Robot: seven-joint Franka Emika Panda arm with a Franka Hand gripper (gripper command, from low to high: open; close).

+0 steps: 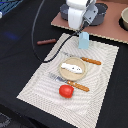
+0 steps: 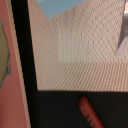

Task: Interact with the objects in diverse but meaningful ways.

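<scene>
Beneath the gripper [image 1: 82, 31], a pale blue-white carton [image 1: 84, 40] is standing upright, its long axis running vertically and its base sitting on the mat [image 1: 105, 65]; the fingers are open above it, not holding it. Below the gripper in the exterior view, a white piece [image 1: 72, 67] is lying on a plate [image 1: 73, 73], with a red tomato [image 1: 66, 91] beyond it, while a brown stick [image 1: 46, 41] is lying crosswise off the mat toward the exterior view's left.

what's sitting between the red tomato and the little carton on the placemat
In the exterior view, the plate holding the white oblong piece lies between the red tomato and the carton.
</scene>
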